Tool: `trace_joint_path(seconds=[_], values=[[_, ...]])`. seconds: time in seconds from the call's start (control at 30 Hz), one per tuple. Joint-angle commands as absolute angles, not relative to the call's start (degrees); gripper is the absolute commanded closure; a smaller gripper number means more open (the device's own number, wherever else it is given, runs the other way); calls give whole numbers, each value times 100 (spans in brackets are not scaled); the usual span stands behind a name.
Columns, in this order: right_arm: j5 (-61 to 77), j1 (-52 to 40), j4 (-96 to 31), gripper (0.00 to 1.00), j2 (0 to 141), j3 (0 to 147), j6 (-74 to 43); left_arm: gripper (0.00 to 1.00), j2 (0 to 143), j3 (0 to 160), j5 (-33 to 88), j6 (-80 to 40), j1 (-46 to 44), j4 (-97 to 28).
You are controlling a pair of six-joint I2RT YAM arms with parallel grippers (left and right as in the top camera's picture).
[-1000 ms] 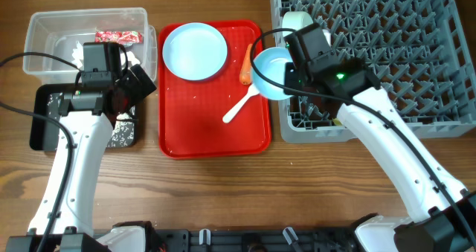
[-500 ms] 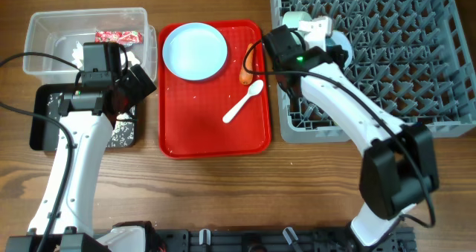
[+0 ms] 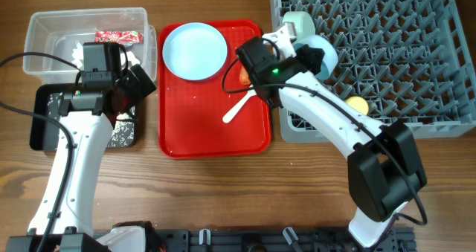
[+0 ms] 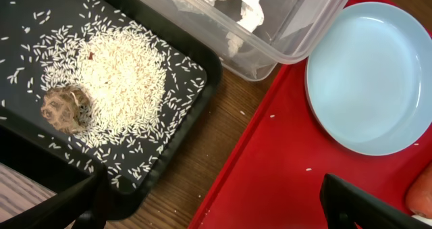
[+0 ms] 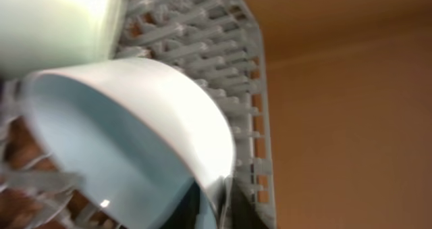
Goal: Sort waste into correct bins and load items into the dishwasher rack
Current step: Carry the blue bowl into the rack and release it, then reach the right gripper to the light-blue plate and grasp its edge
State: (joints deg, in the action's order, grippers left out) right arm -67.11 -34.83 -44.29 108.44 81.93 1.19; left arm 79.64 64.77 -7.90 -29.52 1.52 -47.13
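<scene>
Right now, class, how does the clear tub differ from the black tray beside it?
The clear tub is see-through and deep; the black tray is opaque and shallow. The tub holds a red wrapper and white tissue; the tray holds rice and a brown lump. Both are rectangular.

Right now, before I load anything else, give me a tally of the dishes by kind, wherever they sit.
Plate: 1
Bowls: 2, a pale green bowl and a pale blue bowl
Yellow cup: 1
White spoon: 1
Total: 5
</scene>
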Motion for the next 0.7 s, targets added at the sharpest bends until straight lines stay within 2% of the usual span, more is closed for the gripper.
trace_joint_path(seconds=[0.0,0.07,0.13,0.17,0.2,0.27,0.37,0.47,0.57,0.67], values=[[-6086,-3616,-4567,66,10930,8283,362,0,7907,6495,-886,-3050,178,-4700],[-5529,-3684,-4659,63,10930,8283,814,0,7907,6495,-886,-3050,178,-4700],[-5159,-3760,-4711,52,10930,8283,899,0,7907,6495,-886,-3050,178,-4700],[-5092,-3828,-4716,34,10930,8283,880,0,7907,6495,-886,-3050,178,-4700],[-5094,-3859,-4674,22,10927,8283,878,0,7907,6495,-886,-3050,178,-4700],[-5094,-3861,-4543,5,10884,8291,661,0,7907,6495,-886,-3050,178,-4700],[-4925,-3850,-4434,2,10698,8464,408,0,7907,6495,-886,-3050,178,-4700],[-4062,-3863,-4431,4,10374,8864,410,0,7907,6495,-886,-3050,178,-4700],[-2263,-3861,-4370,4,9977,9032,410,0,7907,6495,-886,-3050,178,-4700],[123,-3859,-4523,1,9870,9030,451,0,7907,6495,-886,-3050,178,-4700]])
